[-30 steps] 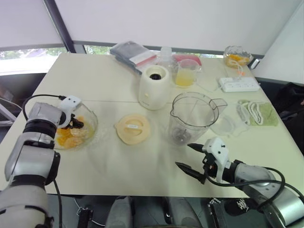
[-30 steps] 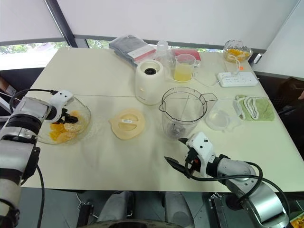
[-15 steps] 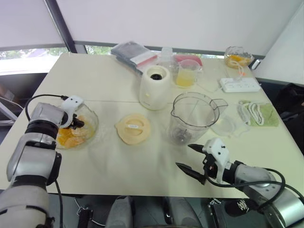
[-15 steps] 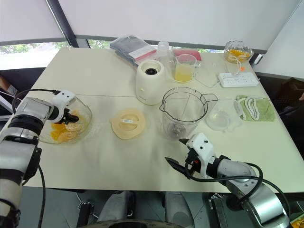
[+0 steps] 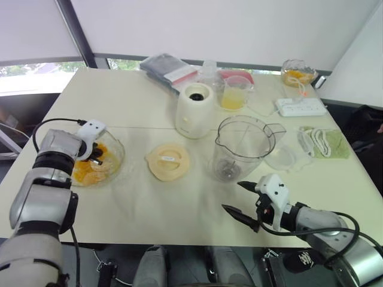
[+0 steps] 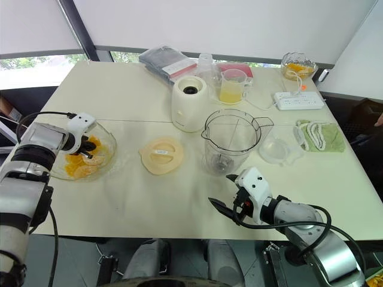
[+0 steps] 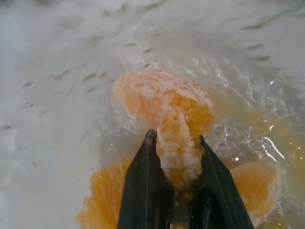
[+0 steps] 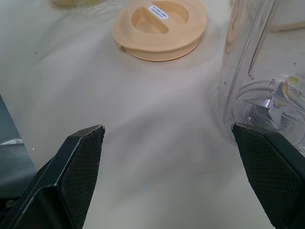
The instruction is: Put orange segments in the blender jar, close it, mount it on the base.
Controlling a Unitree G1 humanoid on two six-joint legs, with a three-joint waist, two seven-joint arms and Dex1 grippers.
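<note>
A glass bowl (image 5: 115,156) of orange segments (image 5: 85,174) stands at the table's left. My left gripper (image 5: 95,156) reaches into it and is shut on an orange segment (image 7: 176,107), which fills the gap between its black fingers. The empty clear blender jar (image 5: 242,147) stands upright at the centre right, its blades (image 8: 276,98) at the bottom. The peach lid (image 5: 167,161) lies flat to the jar's left. The white base (image 5: 194,109) stands behind them. My right gripper (image 5: 240,198) hovers open near the front edge, in front of the jar.
At the back are a measuring cup of juice (image 5: 234,92), a dark packet (image 5: 167,67), a second bowl of fruit (image 5: 297,70) and a power strip (image 5: 301,106). A clear lid (image 5: 286,158) and a green cloth (image 5: 326,142) lie to the jar's right.
The left gripper has shifted slightly inside the bowl with the segment in it. The right gripper has stayed where it was.
</note>
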